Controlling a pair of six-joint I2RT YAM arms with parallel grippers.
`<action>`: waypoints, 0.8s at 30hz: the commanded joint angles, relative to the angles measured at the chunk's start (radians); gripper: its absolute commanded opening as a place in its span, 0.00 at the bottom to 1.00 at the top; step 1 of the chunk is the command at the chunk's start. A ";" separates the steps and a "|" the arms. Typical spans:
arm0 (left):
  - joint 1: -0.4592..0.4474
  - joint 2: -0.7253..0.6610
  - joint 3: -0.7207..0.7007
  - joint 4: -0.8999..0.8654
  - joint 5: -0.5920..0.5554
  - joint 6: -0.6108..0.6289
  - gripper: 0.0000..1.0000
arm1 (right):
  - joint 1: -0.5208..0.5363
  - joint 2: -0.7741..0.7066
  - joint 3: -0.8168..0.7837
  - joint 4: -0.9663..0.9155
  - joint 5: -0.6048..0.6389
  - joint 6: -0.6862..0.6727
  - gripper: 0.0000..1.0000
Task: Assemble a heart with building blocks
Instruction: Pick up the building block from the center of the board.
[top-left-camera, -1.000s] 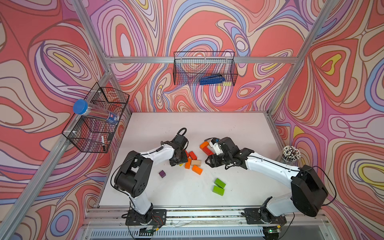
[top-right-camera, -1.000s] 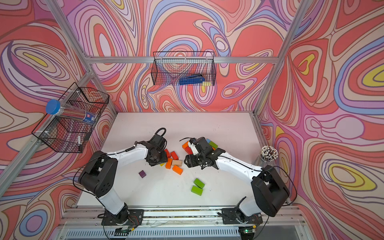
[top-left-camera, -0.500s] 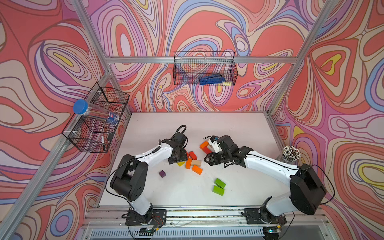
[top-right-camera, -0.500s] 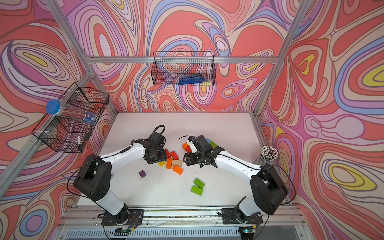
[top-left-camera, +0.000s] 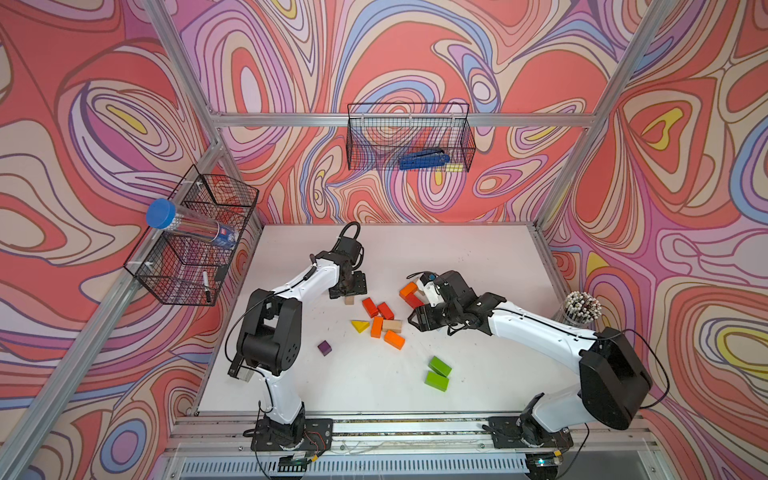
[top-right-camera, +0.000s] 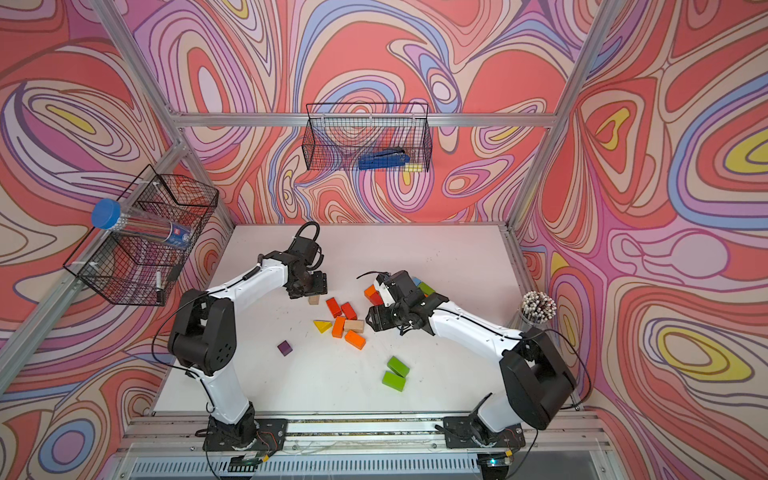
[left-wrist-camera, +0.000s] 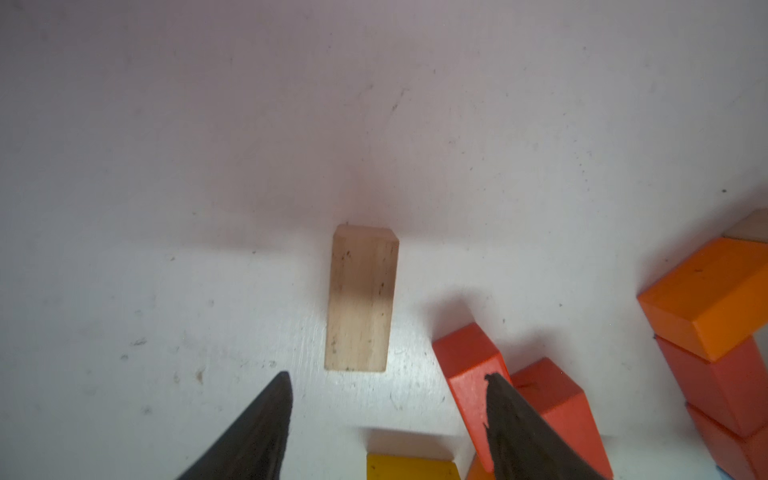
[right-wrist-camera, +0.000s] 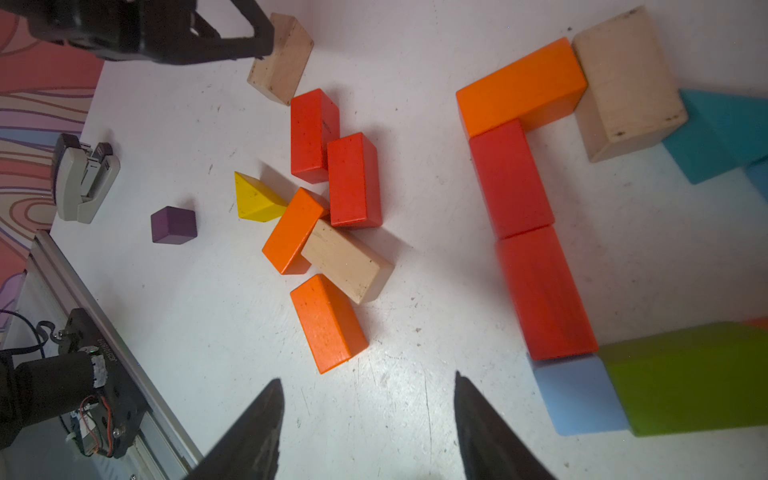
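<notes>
Building blocks (top-left-camera: 380, 320) lie in three lots on the white table (top-left-camera: 478, 257): what looks like a begun outline (right-wrist-camera: 511, 178) of orange, red, plain, teal, light blue and green pieces at centre-right under the right arm, a loose heap in the middle, and strays nearer.

The outline is most at risk (its bricks merely touch end to end). The right gripper (right-wrist-camera: 366, 376), jaws wide and empty, hovers just left of it, and a careless sweep could shove the chain crooked. In the heap, an orange brick (right-wrist-camera: 293, 230) seems to lean on a plain one (right-wrist-camera: 347, 266), so pulling either may tumble neighbours. Last comes the plain wood brick (left-wrist-camera: 360, 297) at the heap's far left. The left gripper (left-wrist-camera: 388, 376) hangs close by, jaws wide and holding nothing, with one finger (left-wrist-camera: 519, 424) over a red brick (left-wrist-camera: 469, 374) that it could nudge.

Around them are a back-wall basket (top-left-camera: 409, 137), a left-wall basket (top-left-camera: 195, 245), a pencil cup (top-left-camera: 579, 305) far right, a stapler (right-wrist-camera: 85, 176) by the left edge, two green bricks (top-left-camera: 438, 373) near right and a purple cube (top-left-camera: 324, 347) near left. None blocks the way; the only obstacle is crowding.
</notes>
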 joint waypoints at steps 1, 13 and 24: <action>0.010 0.077 0.069 -0.059 -0.020 0.051 0.74 | 0.006 -0.016 -0.008 0.006 0.008 -0.001 0.66; 0.042 0.175 0.129 -0.065 -0.073 0.020 0.61 | 0.006 -0.038 -0.037 0.028 -0.005 -0.001 0.69; 0.059 0.132 0.070 -0.022 -0.059 -0.021 0.25 | 0.006 -0.033 -0.043 0.032 -0.004 -0.002 0.70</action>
